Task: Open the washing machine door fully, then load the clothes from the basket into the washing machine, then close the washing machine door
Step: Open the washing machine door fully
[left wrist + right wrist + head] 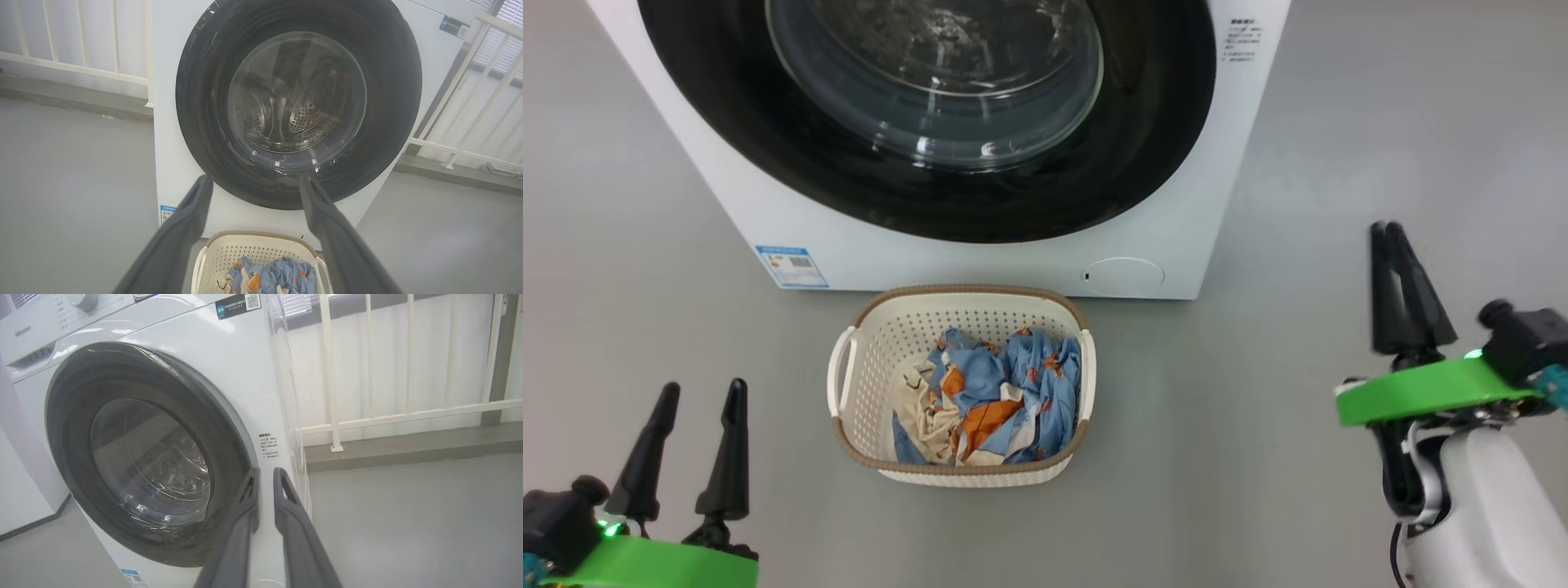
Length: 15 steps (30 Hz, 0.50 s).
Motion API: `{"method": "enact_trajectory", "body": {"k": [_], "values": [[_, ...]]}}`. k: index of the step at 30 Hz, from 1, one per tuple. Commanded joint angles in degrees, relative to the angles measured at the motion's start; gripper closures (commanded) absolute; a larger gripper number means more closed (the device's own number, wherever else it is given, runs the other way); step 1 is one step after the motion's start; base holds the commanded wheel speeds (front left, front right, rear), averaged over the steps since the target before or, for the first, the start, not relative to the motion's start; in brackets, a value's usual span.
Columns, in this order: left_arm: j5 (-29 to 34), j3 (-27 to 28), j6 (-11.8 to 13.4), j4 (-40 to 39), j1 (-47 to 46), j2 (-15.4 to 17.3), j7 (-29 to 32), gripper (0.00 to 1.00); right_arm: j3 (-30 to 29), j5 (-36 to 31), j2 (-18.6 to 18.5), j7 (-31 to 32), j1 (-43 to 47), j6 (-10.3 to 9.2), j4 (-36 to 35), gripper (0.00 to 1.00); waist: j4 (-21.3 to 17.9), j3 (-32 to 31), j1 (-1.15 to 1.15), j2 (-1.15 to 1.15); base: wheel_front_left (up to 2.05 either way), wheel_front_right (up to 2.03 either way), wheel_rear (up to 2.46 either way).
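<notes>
The washing machine (pixel 1013 261) stands white and boxy straight ahead. Its washing machine door (pixel 931 204) lies flat against the front, with a glossy black rim around a clear glass bowl. On the floor before it sits the basket (pixel 968 290), cream with a brown rim, holding the clothes (pixel 996 400) in light blue, cream and orange. My left gripper (pixel 703 388) is open at the lower left, left of the basket, and points at the door (pixel 196 102). My right gripper (pixel 1386 229) hangs right of the machine, its fingers almost together with nothing between them (pixel 266 473).
A small round white flap (pixel 1123 276) and a blue label sticker (pixel 791 266) sit low on the machine's front. White railings (pixel 335 375) run behind and to the right of the machine. Grey floor (pixel 1258 457) spreads on both sides of the basket.
</notes>
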Motion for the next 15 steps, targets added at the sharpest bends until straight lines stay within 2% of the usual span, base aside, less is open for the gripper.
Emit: {"method": "enact_trajectory", "body": {"k": [1, 10, 15], "values": [[-0.54, 2.33, -0.29, -1.84, -2.70, 2.39, -0.60, 0.00, 0.54, 3.60, -0.33, -0.70, -2.87, 0.33, -1.38, 1.00, 1.03, 1.20, 0.00, 0.00, 0.00, 0.00, 0.00], [-2.12, 2.50, -0.29, -2.89, -2.90, 3.49, -0.60, 0.00, -1.13, 15.35, -0.51, -0.67, -8.33, 0.33, 0.44, 1.00, 2.26, 3.41, 0.00, 0.00, 0.00, 0.00, 0.00], [-2.83, 2.37, -0.29, -3.24, -3.26, 4.06, -0.60, 0.00, -1.89, 21.82, -2.45, 0.19, -11.74, 0.33, 1.16, 1.00, 2.86, 4.72, 0.00, 0.00, 0.00, 0.00, 0.00]]}}
